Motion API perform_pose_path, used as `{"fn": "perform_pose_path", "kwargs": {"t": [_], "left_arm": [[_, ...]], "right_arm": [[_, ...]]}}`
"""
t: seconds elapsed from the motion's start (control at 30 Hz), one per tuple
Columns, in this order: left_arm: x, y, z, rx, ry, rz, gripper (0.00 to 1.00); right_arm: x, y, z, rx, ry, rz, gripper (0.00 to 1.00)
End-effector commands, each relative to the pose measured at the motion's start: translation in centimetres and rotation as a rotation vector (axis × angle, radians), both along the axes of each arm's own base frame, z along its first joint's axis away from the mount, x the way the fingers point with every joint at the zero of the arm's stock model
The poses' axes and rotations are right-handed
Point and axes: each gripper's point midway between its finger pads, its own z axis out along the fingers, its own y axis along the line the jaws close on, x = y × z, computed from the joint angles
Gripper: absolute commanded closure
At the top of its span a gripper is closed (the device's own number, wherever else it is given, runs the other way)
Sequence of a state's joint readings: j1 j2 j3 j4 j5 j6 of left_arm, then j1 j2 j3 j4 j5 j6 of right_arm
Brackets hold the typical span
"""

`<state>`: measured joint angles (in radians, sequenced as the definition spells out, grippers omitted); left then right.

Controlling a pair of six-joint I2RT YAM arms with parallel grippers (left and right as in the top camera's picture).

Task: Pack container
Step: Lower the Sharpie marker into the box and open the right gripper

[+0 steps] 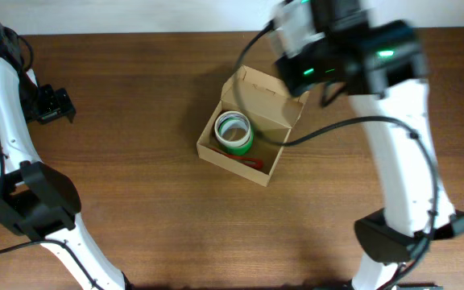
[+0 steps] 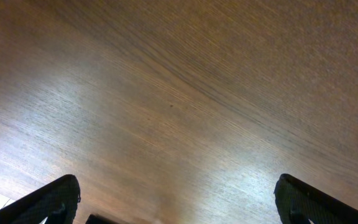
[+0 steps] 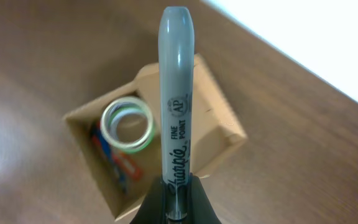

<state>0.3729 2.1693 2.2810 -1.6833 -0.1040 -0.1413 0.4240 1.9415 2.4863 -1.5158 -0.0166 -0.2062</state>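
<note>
The container [image 1: 274, 106], a small tan cardboard box with its flap lid up at the back, sits mid-table; the right wrist view also shows the container [image 3: 222, 121]. Inside it lie a green-edged tape roll [image 1: 234, 132] and a red and blue object [image 1: 246, 162]. My right gripper [image 3: 178, 193] is shut on a grey Sharpie marker [image 3: 176, 81], which points towards the camera, above the box. That arm hovers over the box's far right corner. My left gripper [image 2: 176, 202] is open over bare wood at the far left, holding nothing.
The table [image 1: 151, 201] is brown wood with a white wall along its far edge. The left arm's base [image 1: 31, 197] stands at the front left. The right arm's base [image 1: 401, 234] stands at the front right.
</note>
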Motion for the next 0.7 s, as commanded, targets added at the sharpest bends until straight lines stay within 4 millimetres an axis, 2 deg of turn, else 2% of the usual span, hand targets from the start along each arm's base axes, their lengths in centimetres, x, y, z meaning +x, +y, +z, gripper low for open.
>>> {"fn": "perform_pose_path", "kwargs": {"t": [0.0, 0.13, 0.17, 0.33, 0.5, 0.67], "left_arm": [[-0.1, 0.0, -0.3, -0.007, 0.008, -0.009, 0.0], [-0.1, 0.0, -0.3, -0.007, 0.008, -0.009, 0.0], [-0.1, 0.0, -0.3, -0.007, 0.008, -0.009, 0.0], [-0.1, 0.0, -0.3, -0.007, 0.008, -0.009, 0.0], [-0.1, 0.0, -0.3, -0.007, 0.008, -0.009, 0.0], [-0.1, 0.0, -0.3, -0.007, 0.008, -0.009, 0.0]], "right_arm": [[-0.2, 2.4, -6.3, -0.157, 0.116, 0.085, 0.96], [-1.7, 4.8, -11.2, -0.228, 0.232, 0.159, 0.96], [-2.3, 5.5, -13.0, -0.254, 0.272, 0.181, 0.96], [-3.6, 7.3, -17.7, -0.319, 0.347, 0.259, 0.96], [-4.0, 7.8, -20.6, -0.354, 0.404, 0.274, 0.96], [-3.7, 8.2, -22.2, -0.356, 0.425, 0.278, 0.96]]}}
